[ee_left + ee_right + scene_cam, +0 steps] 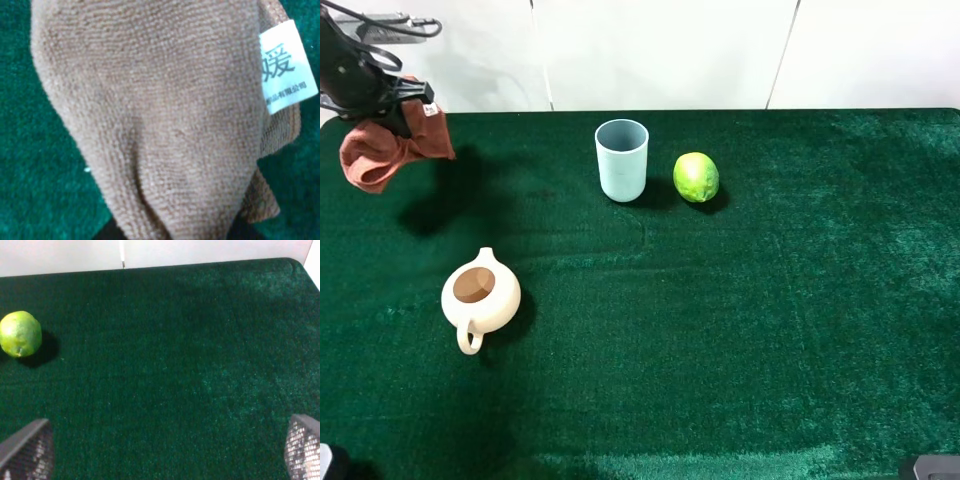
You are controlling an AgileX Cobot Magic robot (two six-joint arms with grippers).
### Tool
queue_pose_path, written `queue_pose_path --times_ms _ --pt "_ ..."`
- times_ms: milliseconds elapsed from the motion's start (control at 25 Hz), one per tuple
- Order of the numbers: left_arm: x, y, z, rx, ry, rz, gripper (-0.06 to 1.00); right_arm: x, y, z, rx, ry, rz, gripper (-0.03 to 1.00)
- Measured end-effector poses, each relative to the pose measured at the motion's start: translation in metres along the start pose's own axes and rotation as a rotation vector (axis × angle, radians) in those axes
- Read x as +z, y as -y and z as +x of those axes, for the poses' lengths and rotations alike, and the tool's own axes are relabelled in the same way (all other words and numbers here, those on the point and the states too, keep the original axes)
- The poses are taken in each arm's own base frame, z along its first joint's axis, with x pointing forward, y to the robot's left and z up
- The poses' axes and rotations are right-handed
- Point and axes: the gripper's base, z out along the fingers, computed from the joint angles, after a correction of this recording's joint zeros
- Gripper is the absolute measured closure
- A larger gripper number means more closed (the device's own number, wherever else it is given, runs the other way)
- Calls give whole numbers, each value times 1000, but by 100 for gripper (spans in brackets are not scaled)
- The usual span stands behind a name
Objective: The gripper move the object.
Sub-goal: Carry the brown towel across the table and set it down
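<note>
Left gripper (405, 105) pinching brown towel (382, 150), which hangs clear of green tabletop (770, 300) at far-left corner, white label (286, 65) showing. Right gripper (165, 440) spread wide, holding nothing, by near-right corner. Blue cup (622, 160) just beside lime (696, 177), mid far edge. Lidless cream teapot (480, 295) toward left edge.

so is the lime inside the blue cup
No, the lime lies outside the blue cup, just to its right in the exterior high view.
</note>
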Motion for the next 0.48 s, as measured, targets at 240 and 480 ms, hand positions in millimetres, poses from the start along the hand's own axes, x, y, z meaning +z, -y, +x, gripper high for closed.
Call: queue_pose_path --times_ms 240,480 --pt "-15 0 0 1 -30 2 75 0 0 0 0 0 0 28" --pt "-34 3 1 -10 -24 20 75 0 0 0 0 0 0 28"
